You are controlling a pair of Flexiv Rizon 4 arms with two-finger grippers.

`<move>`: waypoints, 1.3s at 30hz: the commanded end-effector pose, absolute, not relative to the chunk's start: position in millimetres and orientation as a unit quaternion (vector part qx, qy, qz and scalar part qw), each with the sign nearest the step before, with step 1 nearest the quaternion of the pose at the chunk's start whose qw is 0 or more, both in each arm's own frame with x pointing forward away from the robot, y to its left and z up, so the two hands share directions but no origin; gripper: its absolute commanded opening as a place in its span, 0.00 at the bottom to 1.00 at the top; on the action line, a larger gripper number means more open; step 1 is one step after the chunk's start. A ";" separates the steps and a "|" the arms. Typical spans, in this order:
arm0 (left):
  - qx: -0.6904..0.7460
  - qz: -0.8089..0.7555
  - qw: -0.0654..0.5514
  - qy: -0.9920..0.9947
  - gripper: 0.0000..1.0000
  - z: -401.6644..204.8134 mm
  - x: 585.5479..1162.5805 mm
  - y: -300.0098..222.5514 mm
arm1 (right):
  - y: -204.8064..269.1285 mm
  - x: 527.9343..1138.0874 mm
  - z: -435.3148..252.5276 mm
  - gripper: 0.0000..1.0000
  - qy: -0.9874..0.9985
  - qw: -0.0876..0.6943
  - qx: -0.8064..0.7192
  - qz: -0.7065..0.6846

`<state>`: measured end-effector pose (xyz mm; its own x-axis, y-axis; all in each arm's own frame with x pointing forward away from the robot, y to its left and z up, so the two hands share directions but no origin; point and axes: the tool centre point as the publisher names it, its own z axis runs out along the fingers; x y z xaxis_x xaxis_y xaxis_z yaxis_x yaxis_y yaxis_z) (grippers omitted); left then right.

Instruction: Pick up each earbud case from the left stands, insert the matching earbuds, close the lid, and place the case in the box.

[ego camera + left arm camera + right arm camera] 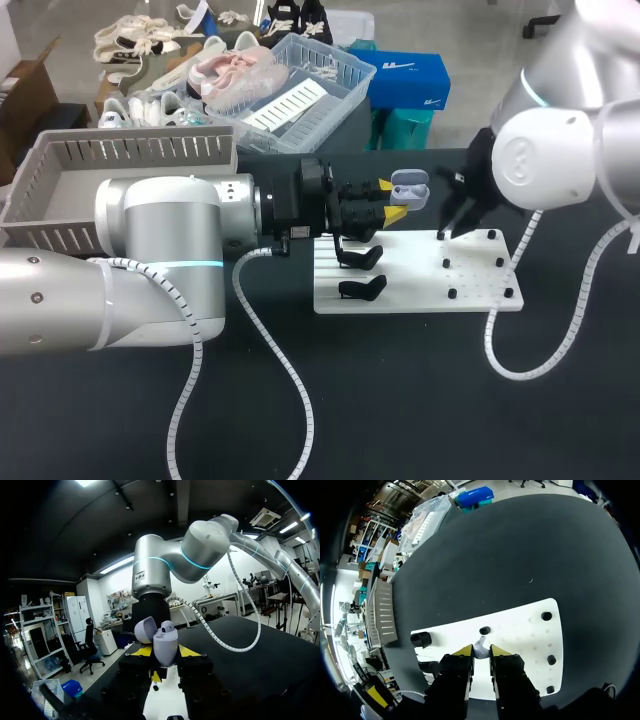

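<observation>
A pale lavender earbud case (410, 187) with its lid open is held above the white board (420, 285), my left gripper (396, 207) shut on its lower half. In the left wrist view the case (165, 645) stands upright between my left gripper's (165, 653) yellow tips, with one earbud (167, 626) seated in it. My right gripper (449, 228) is down at the board's back edge. In the right wrist view, my right gripper (481, 651) is shut on a small pale earbud (481, 646) just above the board (520, 630).
Three black stands (360, 257) (362, 290) sit on the board's left half, and small black pegs (546, 615) dot its right half. A grey slatted box (120, 150) stands at the table's back left. A clear basket (300, 95) sits behind it.
</observation>
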<state>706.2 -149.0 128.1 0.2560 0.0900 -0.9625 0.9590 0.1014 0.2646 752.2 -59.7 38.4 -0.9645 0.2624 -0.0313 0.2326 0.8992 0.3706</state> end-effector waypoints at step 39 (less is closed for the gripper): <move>0.550 -0.380 0.571 0.476 0.00 127.5 706.0 -149.7 | -26.7 599.9 103.8 0.00 0.975 0.124 0.111 0.144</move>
